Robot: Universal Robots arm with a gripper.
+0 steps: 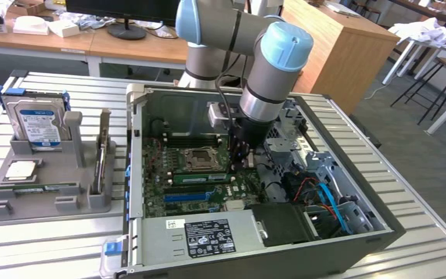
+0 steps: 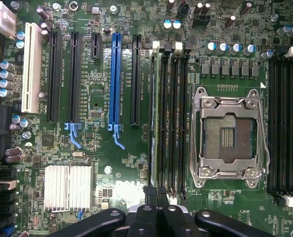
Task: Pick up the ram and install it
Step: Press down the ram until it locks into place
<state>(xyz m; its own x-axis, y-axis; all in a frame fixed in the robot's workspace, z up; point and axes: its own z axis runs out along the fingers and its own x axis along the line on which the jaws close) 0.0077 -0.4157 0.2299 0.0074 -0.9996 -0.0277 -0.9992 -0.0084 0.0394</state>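
I see the open computer case filling the centre and lower right of the exterior view, with my arm reaching down from the top into it over the green motherboard. The gripper sits at the bottom centre of the wrist view, its fingers pressed together right at the end of the ram, which stands edge-on in a slot just beside the silver processor socket.
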